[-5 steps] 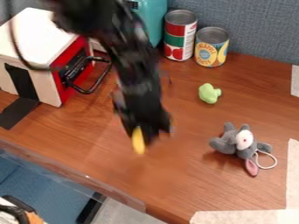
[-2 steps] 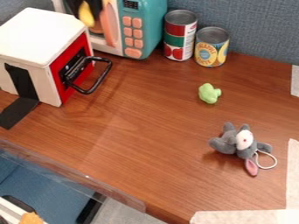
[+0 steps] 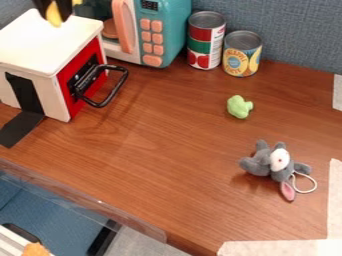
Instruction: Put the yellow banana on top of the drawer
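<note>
The gripper (image 3: 55, 17) is at the upper left, and its fingers (image 3: 65, 9) are closed on the banana (image 3: 53, 15) – the banana is at the far edge of the drawer (image 3: 43, 40), whether touching its top I cannot tell. Near the drawer stands the microwave (image 3: 167, 30), then the red can (image 3: 204, 42) and the yellow can (image 3: 242, 55) – the green toy (image 3: 238, 107) and the grey toy (image 3: 267, 162) lie on the table (image 3: 167, 150).

Glossy wood table (image 3: 180, 135), plush grey toy (image 3: 268, 160), metal cans (image 3: 205, 37), rough cloth partition (image 3: 294, 30).
</note>
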`<state>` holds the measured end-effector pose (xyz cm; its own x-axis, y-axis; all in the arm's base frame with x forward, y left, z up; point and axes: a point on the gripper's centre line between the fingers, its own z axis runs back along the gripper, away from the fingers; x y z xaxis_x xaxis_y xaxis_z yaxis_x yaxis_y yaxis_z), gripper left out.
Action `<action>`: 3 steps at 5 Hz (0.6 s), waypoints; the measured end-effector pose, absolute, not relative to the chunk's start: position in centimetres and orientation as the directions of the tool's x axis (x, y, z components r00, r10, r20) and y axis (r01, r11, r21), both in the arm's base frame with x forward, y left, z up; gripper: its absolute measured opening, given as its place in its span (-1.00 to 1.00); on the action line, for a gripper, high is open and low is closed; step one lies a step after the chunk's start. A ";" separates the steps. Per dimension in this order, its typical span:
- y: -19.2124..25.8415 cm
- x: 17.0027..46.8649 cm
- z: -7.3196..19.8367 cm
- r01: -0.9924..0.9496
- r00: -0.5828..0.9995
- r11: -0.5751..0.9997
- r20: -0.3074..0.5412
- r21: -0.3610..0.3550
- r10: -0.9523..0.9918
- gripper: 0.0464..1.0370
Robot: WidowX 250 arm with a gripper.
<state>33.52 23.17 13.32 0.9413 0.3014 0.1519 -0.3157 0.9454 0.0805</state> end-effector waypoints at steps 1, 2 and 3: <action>24.8 32.7 12.0 -0.341 0.938 0.924 0.122 0.172 0.324 -0.32; 25.0 32.2 10.9 -0.348 0.937 0.921 0.079 0.173 0.339 -0.18; 24.4 32.1 11.0 -0.339 0.941 0.931 0.061 0.133 0.334 0.46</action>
